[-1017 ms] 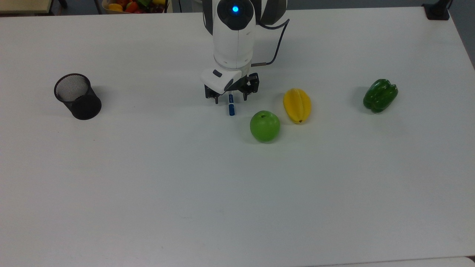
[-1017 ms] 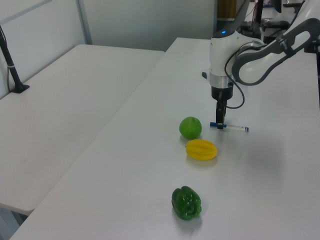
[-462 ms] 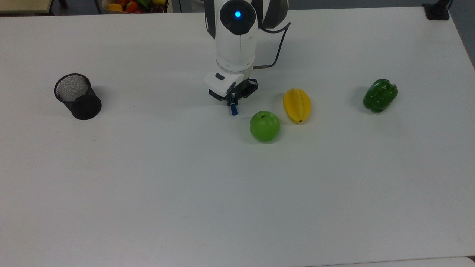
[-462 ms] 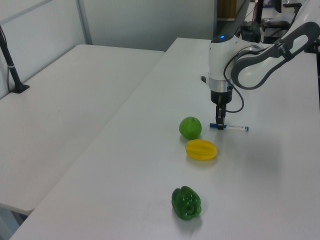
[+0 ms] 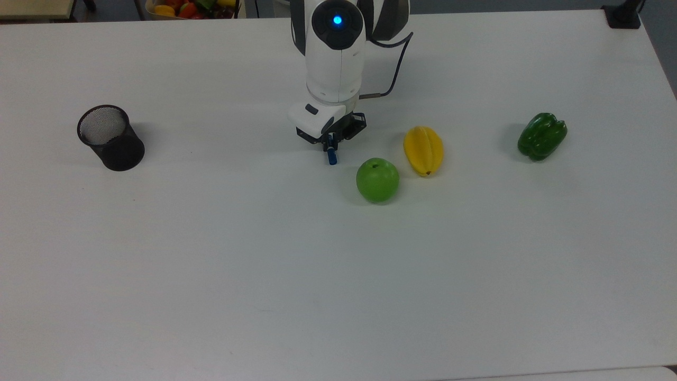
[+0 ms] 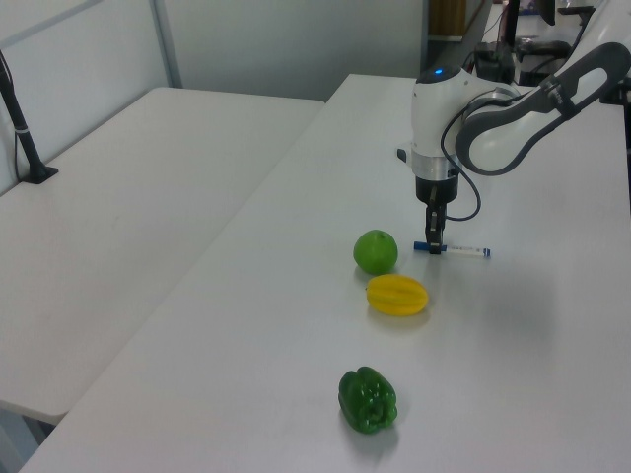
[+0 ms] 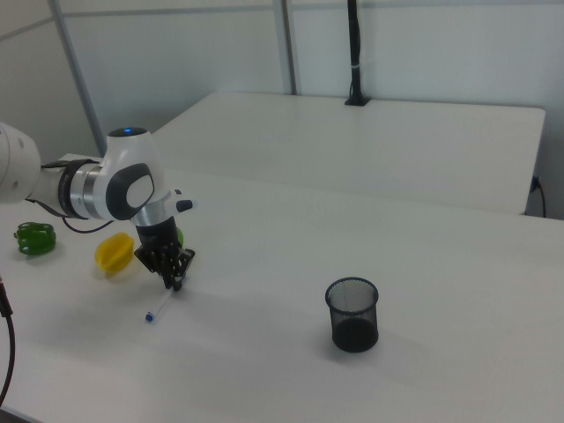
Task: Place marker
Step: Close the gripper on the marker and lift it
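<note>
The marker [image 5: 331, 154] lies on the white table [image 5: 317, 275], and its blue cap pokes out below my gripper [image 5: 330, 141]. In the left view its white body [image 6: 463, 251] stretches toward the left view's right, away from the gripper [image 6: 435, 244]. The right view has the marker [image 7: 159, 305] slanting down from the gripper [image 7: 174, 281], with its small blue tip near the table. My fingers point straight down and are shut on the marker near its cap end. It still looks level with the tabletop.
A green apple [image 5: 377, 180] and a yellow starfruit [image 5: 423, 150] sit close on the top view's right of the gripper. A green pepper [image 5: 541, 135] lies farther right. A black mesh cup [image 5: 110, 137] stands upright far on the top view's left.
One second ago the fingers stood wide open on both sides of the marker. They have since shut on it near the cap. The arm has barely shifted in the last half second.
</note>
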